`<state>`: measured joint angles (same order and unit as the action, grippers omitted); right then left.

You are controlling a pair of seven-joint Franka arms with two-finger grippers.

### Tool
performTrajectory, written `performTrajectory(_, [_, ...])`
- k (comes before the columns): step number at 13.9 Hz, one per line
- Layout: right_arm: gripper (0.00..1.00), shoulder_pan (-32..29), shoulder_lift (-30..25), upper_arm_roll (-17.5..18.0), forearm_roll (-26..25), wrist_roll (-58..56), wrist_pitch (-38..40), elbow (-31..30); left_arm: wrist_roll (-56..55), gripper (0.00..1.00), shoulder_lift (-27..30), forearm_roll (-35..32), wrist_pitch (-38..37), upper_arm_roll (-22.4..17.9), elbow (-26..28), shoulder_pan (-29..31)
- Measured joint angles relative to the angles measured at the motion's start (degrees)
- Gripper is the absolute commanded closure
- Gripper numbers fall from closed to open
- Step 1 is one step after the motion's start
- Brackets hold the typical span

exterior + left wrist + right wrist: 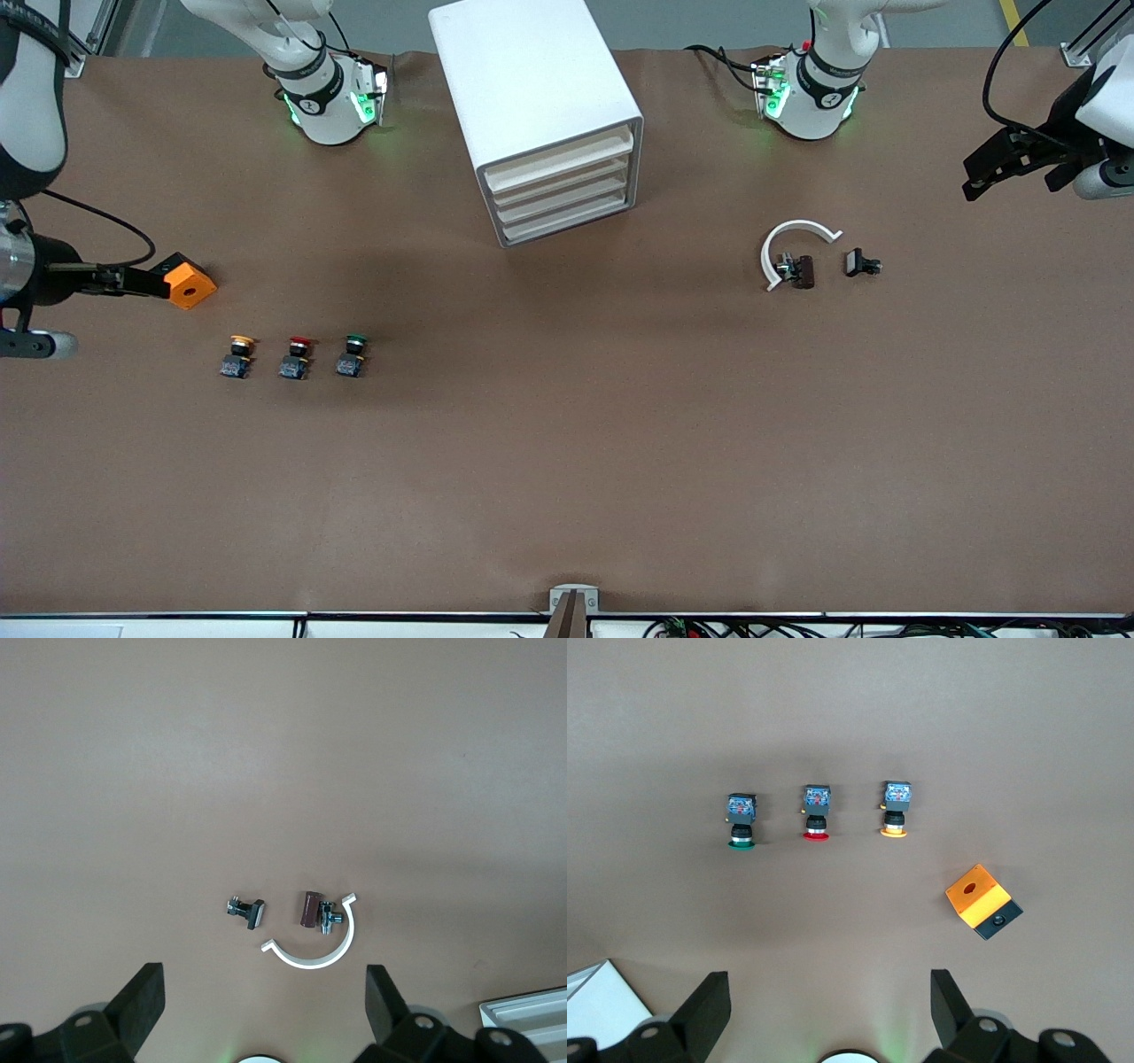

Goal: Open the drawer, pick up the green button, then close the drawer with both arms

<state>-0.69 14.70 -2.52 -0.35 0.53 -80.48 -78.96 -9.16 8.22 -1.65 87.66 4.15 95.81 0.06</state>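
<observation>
Both hands hang open: left hand (261, 1005) over the white clip (314, 943), right hand (828, 1005) near the orange block; all drawers (567, 190) are closed.

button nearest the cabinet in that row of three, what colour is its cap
Green cap on that button, black body beneath; clearest in the right wrist view.
</observation>
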Motion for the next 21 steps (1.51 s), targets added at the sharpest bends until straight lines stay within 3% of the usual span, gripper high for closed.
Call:
performTrajectory(10, [0.0, -0.01, -1.38, 0.75, 0.19, 4.69, 2.93, 3.49, 0.11, 0.0, -0.59, 0.0, 0.11, 0.0, -0.68, -0.01])
performTrajectory(21, [0.0, 0.54, -7.81, 1.2, 2.24, 3.1, 2.55, 2.82, 0.11, 0.0, -1.81, 0.0, -0.22, 0.0, -2.38, -0.02])
